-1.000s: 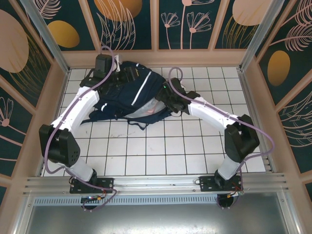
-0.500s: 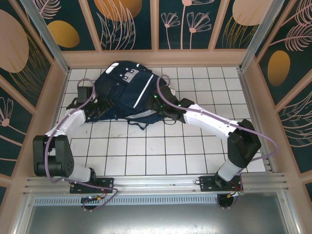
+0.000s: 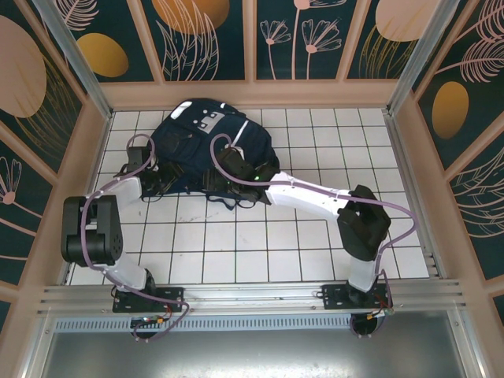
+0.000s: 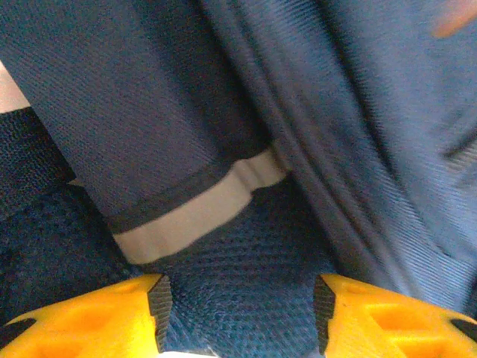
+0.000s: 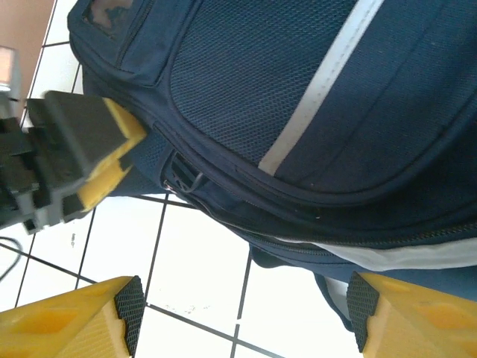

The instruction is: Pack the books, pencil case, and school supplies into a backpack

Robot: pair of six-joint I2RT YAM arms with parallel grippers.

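The backpack [image 3: 201, 146] lies flat, front up, at the far left-centre of the tiled table [image 3: 315, 236], with both arms at its near edge. The left gripper [image 4: 239, 304] is released, its fingers apart with navy mesh across the gap and no pinch showing. The right gripper [image 5: 244, 302] is also spread wide, hovering over white tile just near of the bag's lower seam.

The step in hand looks like closing up. A small zip pull [image 5: 188, 181] hangs at the seam, just far and left of the right gripper. To do it well, the left gripper should clamp the fabric beside the zip as an anchor, and the right should take the pull squarely and draw it along the seam, not upward. Whether the zip is already closed I cannot tell.

The grey patch [image 3: 206, 120] carries marks too small to read.
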